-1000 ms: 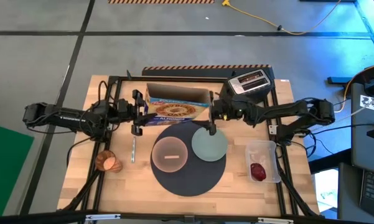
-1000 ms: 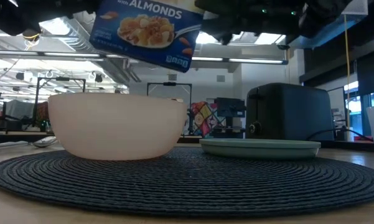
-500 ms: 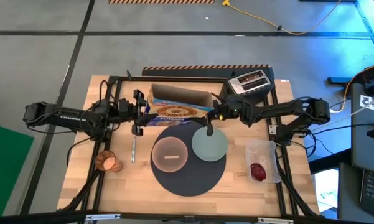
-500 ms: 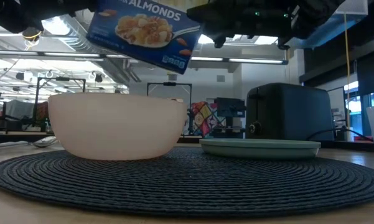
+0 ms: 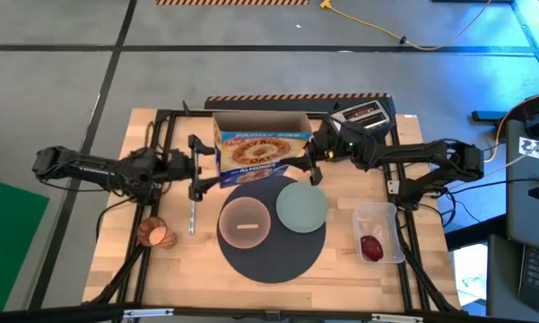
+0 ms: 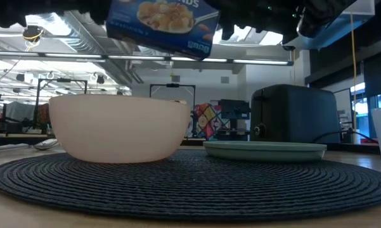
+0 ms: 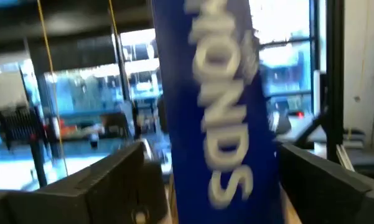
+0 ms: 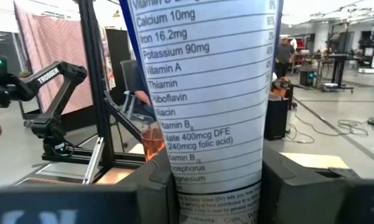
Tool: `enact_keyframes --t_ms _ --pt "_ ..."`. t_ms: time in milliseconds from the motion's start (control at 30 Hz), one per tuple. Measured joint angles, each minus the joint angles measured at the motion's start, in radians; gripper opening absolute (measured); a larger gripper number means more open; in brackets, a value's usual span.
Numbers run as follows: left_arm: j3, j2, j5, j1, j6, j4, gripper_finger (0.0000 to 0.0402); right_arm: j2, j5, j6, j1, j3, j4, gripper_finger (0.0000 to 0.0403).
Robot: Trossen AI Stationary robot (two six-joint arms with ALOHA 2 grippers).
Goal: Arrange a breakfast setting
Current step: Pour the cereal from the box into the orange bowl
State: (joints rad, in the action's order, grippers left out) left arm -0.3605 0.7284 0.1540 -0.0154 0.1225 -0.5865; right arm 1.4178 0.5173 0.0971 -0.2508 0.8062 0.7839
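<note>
The blue-and-yellow cereal box hangs in the air over the far part of the round dark grey mat, with its open top toward the far edge. My right gripper is shut on its right end. My left gripper stands open at the box's left end, a finger on either side without touching. The pink bowl and the pale green plate rest on the mat. A metal spoon and an amber cup lie on the wood to the mat's left. My right gripper pinches the box's right end between its two fingers, one on each broad face beside the narrow nutrition panel. The fingers come in level from the table's right. The box is lifted clear and hangs tilted above the bowl.
A black toaster stands at the far right, close behind my right arm. A clear container with a small red fruit sits at the right of the mat. The black frame rails run along the table's sides.
My right gripper has shut on the box's right end. My left gripper has opened and let go of the left end. The box has risen and shifted slightly toward the table's right, its printed face turning more upward.
</note>
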Motion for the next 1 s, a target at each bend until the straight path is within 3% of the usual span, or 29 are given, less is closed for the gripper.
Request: enact_keyframes --t_ms 200,367,767,1000 --pt "0.001 0.098 0.029 -0.003 -0.015 0.031 0.0397 0.000 0.011 0.002 0.001 0.000 0.050 0.0122" --pt "0.000 0.127 0.031 -0.018 -0.004 -0.013 0.0388 0.005 0.010 0.002 0.003 0.000 0.044 0.0122" --pt "0.000 0.129 0.047 -0.017 -0.001 0.012 0.0299 0.005 0.007 -0.050 0.002 0.000 0.042 0.0126" --pt "0.000 0.129 0.074 -0.019 0.039 0.024 0.0244 0.005 0.007 -0.054 0.003 0.000 0.002 0.0184"
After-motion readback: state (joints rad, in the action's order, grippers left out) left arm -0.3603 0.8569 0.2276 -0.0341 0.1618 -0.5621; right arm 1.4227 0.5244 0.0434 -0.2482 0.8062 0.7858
